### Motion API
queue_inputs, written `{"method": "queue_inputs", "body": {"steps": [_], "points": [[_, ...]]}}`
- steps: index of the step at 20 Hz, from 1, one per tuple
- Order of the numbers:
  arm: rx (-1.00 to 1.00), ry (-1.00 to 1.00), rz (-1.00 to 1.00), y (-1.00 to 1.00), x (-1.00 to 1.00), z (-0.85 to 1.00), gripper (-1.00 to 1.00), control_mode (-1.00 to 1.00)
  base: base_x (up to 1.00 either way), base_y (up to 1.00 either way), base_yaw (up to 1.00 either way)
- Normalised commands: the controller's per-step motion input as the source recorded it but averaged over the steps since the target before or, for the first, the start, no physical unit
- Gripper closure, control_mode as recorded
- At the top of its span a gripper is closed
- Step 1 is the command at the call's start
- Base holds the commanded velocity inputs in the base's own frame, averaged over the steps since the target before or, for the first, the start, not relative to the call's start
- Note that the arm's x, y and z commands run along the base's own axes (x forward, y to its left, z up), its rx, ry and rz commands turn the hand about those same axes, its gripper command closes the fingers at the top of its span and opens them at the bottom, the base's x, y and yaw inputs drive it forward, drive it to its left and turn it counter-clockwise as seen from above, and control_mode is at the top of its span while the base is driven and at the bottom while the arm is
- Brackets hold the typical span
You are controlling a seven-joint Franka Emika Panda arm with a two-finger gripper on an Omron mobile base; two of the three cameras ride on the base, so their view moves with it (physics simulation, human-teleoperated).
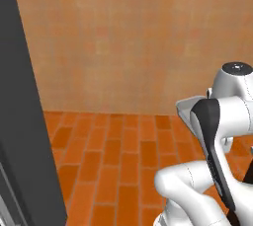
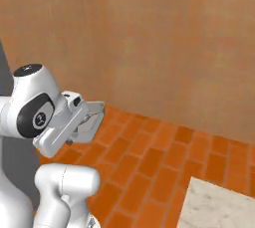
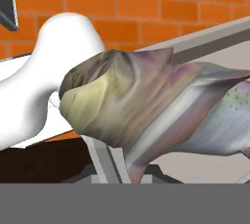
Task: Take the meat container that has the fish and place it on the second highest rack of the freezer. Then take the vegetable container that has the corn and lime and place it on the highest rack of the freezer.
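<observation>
The jaws stand nearly pressed together, pinching the pale grey meat container (image 2: 88, 122) at its rim. The tray sits at the end of the arm, above the orange brick floor (image 1: 113, 166). In the hand view the fish (image 3: 146, 115) lies in it, its long axis running across the picture, blunt olive-tan head to the left, silvery speckled body to the right

We see the fish (image 3: 161, 115) in silvery grey with tan, a yellowish-olive head and small dark speckles on its side. Its tray (image 2: 92, 120) is light grey. The floor (image 1: 118, 166) has an orange brick pattern, and the wall (image 1: 128, 37) is pale orange-tan.
</observation>
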Motion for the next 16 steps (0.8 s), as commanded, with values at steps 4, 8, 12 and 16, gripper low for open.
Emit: {"method": "queue_inputs", "body": {"steps": [4,8,12,16], "points": [[0.00,0.00,0.00,0.00,0.00,0.00,1.00,1.00,0.35,0.00,0.93],[0.00,0.00,0.00,0.00,0.00,0.00,1.00,1.00,0.27,0.00,0.95],[0.00,0.00,0.00,0.00,0.00,0.00,1.00,1.00,0.23,0.00,0.97],[0.00,0.00,0.00,0.00,0.00,0.00,1.00,1.00,0.22,0.00,0.97]]}}
